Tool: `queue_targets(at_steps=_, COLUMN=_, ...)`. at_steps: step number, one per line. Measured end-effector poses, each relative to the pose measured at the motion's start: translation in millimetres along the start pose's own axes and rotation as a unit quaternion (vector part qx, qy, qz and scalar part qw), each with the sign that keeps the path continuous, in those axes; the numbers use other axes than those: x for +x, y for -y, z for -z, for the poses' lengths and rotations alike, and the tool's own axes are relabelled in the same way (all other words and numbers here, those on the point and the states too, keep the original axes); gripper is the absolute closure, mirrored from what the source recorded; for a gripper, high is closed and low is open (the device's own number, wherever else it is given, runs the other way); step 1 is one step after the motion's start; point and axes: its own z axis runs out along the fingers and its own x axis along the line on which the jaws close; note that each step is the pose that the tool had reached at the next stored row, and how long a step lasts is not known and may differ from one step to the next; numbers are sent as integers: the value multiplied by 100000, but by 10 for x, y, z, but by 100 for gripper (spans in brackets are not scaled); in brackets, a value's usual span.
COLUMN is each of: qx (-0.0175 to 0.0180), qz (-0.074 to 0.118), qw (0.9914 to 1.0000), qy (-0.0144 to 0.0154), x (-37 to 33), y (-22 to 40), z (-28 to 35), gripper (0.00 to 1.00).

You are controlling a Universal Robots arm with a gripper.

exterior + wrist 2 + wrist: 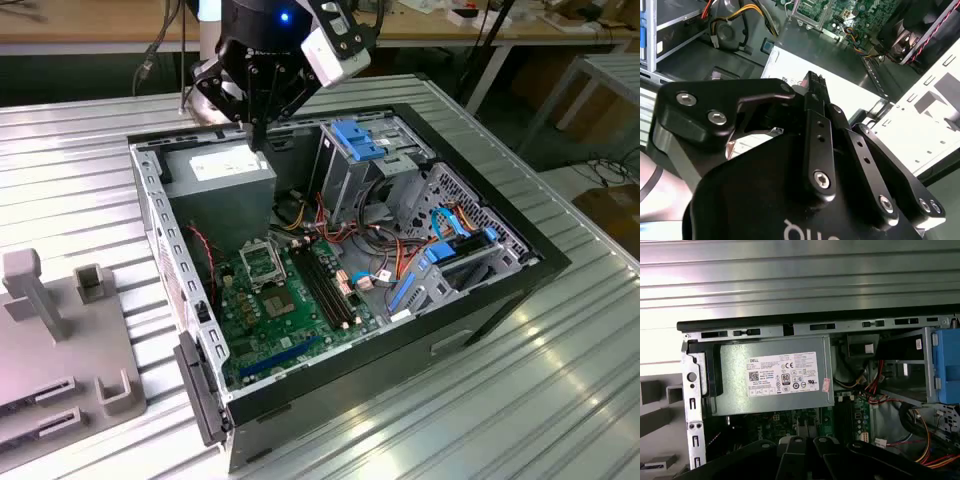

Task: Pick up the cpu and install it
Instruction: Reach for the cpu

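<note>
An open computer case (160, 230) lies on a ribbed metal table. My gripper (258, 140) hangs over the far end of the grey power supply (225, 185), fingers together with nothing visible between them. In the second wrist view the gripper (815, 81) points at the supply's white label (850, 95). A small grey square with a pale rim, likely the cpu (868, 349), lies on a dark ledge beside the power supply, apart from the gripper; the same cpu (767, 47) appears past the fingertips. The silver-framed socket (262, 262) sits on the green board, well below the gripper.
A blue-tabbed drive cage (360, 140) and bundles of coloured cables (400, 260) fill the case on the exterior view's right. A grey fixture with upright posts (50, 330) stands on the table at the exterior view's left. A fixed chip (278, 303) sits near the socket.
</note>
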Motion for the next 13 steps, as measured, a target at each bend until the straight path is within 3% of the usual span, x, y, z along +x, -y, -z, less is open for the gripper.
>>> queue_targets(at_steps=7, qx=-2, qz=6, qw=100000, qy=2, x=1, y=0, z=0, gripper=89)
queue_targets(at_steps=13, qx=-5, qz=-2, qw=100000, qy=3, x=52, y=4, z=1, gripper=89)
